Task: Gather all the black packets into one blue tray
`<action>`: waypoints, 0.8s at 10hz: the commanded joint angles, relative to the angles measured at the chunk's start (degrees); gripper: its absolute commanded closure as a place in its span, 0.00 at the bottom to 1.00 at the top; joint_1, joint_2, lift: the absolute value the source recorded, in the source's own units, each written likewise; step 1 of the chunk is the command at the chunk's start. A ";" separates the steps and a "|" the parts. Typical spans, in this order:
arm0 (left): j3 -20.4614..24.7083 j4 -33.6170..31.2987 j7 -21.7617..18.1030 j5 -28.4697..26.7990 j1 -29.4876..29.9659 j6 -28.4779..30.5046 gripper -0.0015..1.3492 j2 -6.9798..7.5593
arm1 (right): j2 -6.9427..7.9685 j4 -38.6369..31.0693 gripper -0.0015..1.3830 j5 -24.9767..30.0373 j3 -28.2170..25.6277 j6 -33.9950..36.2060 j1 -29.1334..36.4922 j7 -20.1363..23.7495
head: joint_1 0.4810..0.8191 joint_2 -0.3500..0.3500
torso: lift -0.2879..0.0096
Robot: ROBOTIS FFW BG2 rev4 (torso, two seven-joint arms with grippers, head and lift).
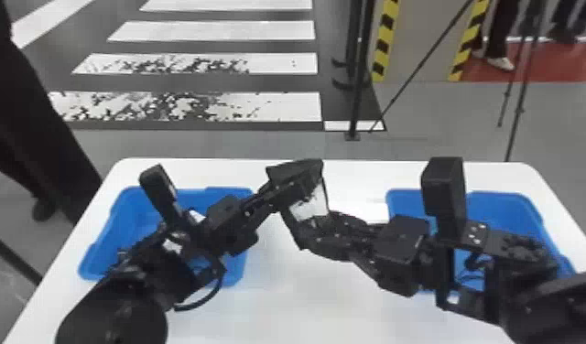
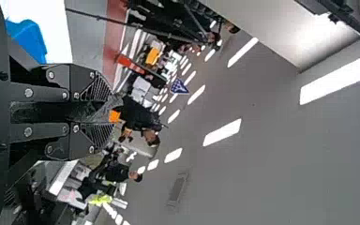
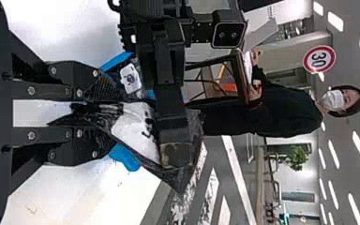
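"Status on your grippers, pls?"

"Both on the same pkt. My L gripper (image 1: 300, 185) is narrowed on the black packet (image 1: 311, 208), w/ its film btwn the two tips; seen in L wrist view too. My R gripper (image 1: 303, 224) is opening on the same pkt, tips still around its crumpled edge."

"Where's that pkt, exactly?"

"Mid-air btwn my two arms, over the white table (image 1: 306, 302), tilted, approx. midway btwn the trays. Its white label is partly in view."

"And the trays?"

"Two, both blue, on the table. L tray (image 1: 214, 196) is partly behind my L arm, R tray (image 1: 502, 203) partly behind my R arm."

"Any other pkts?"

"One, yes. R wrist view has a second packet (image 3: 130, 78), black w/ a white label, against tray blue, beyond my R fingers & partly behind my L arm. Can't tell how much of it is hidden."
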 commanded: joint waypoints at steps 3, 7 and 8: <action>4.26 0.50 -0.07 -0.78 3.16 -6.15 0.90 0.20 | 1.31 9.65 0.10 -8.43 -10.64 -5.76 2.04 -0.17 | 0.63 0.56 | 0.60; 17.98 1.63 0.46 -11.30 5.55 -8.26 0.90 0.82 | 3.42 10.21 0.15 -15.29 -21.04 -11.10 10.62 -5.98 | 0.63 0.58 | 0.60; 20.49 3.03 1.16 -16.21 4.71 -7.98 0.90 1.43 | 3.34 10.63 0.15 -15.52 -21.15 -11.10 11.04 -5.98 | 0.63 0.60 | 0.60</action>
